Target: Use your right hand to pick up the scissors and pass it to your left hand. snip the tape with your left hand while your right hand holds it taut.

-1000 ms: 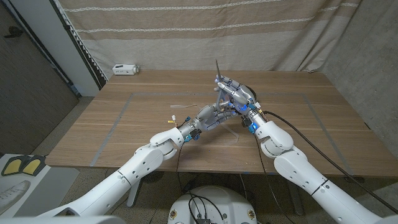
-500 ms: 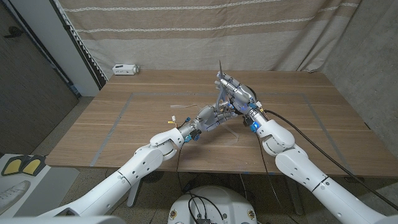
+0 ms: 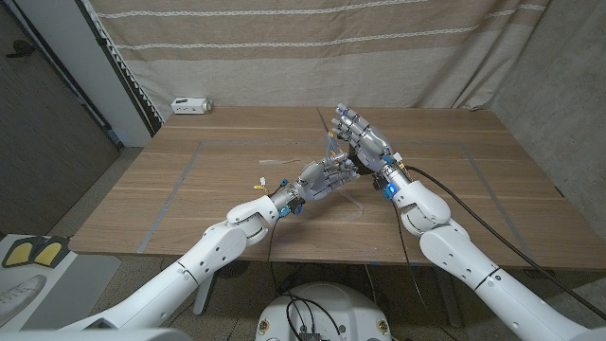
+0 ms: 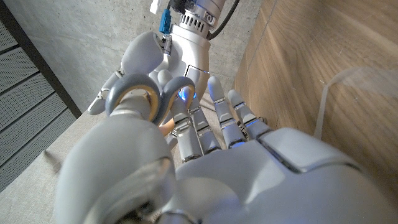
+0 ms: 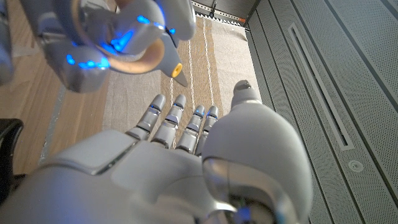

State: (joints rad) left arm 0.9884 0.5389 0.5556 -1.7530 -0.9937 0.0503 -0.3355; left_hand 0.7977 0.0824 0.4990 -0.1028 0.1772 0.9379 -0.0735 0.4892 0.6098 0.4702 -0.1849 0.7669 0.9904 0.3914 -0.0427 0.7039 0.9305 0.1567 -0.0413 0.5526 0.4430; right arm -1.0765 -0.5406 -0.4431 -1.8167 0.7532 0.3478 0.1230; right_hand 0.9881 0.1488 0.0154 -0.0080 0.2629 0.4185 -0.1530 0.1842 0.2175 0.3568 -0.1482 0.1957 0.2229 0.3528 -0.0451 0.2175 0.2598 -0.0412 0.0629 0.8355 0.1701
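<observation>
Grey-handled scissors (image 4: pixel 138 98) sat at the centre of the head view, and the handover looked done. A second earlier the right hand gripped them with the blade tips pointing up toward the curtain (image 3: pixel 284 47). At this moment the left hand (image 3: pixel 320 176), just left of centre, had its fingers curled on the handle. The left wrist view showed one loop ringed around a finger of that hand. We could make out the blades only as a thin line rising from the left hand, held above the wooden table (image 3: pixel 473 189).

Immediately to the right, the right hand (image 3: pixel 365 138) had let go. Its fingers stood straight and apart, holding nothing, and it stood just beside the left hand. We judged the passing step complete; what remained was to reach the tape, pull it taut and snip.

Surroundings, from left to right:
- A small white device (image 3: pixel 189 105) lay at the upper left of the frame, well away from both hands.
- Pale marking lines (image 3: pixel 182 178) crossed the left part of the tabletop.
- A clear strip (image 4: pixel 323 106), possibly the tape, lay on the wood near the hands.
- A black cable (image 3: pixel 464 192) trailed from the right wrist toward the lower right.

The two hands stood very close together, so we considered the freed right hand itself the nearest thing in the way of the blades.
</observation>
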